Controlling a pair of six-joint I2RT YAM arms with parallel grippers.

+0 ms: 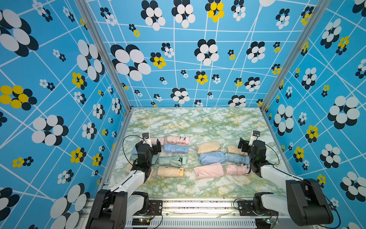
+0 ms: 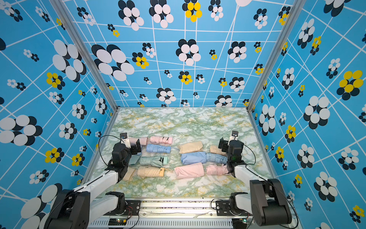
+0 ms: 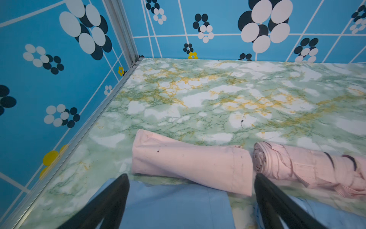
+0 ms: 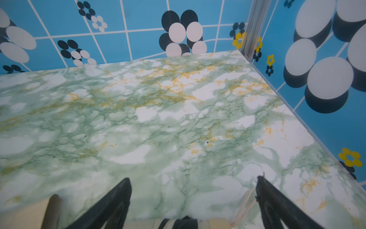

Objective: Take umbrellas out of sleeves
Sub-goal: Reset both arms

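Note:
Pastel umbrellas and sleeves lie in rows on the marble table (image 1: 198,123). On the left, my left gripper (image 1: 157,146) hangs open over a flat blue sleeve (image 3: 168,206). Just beyond it are a pink sleeve (image 3: 188,162) and a pink umbrella (image 3: 309,168). Blue (image 1: 175,148), mint (image 1: 171,161) and beige (image 1: 170,172) umbrellas lie nearby. On the right, my right gripper (image 1: 242,143) stands open above a beige umbrella (image 4: 178,224), holding nothing. Its beige sleeve (image 1: 208,147) lies apart. A blue umbrella (image 1: 236,158) meets its blue sleeve (image 1: 212,158). A pink sleeve (image 1: 209,170) and pink umbrella (image 1: 236,170) lie separated.
Blue flower-patterned walls (image 1: 59,99) with aluminium corner posts (image 1: 126,107) close in the table on three sides. A metal rail (image 1: 198,204) with the arm bases runs along the front edge. Marble surface stretches beyond the rows toward the back wall.

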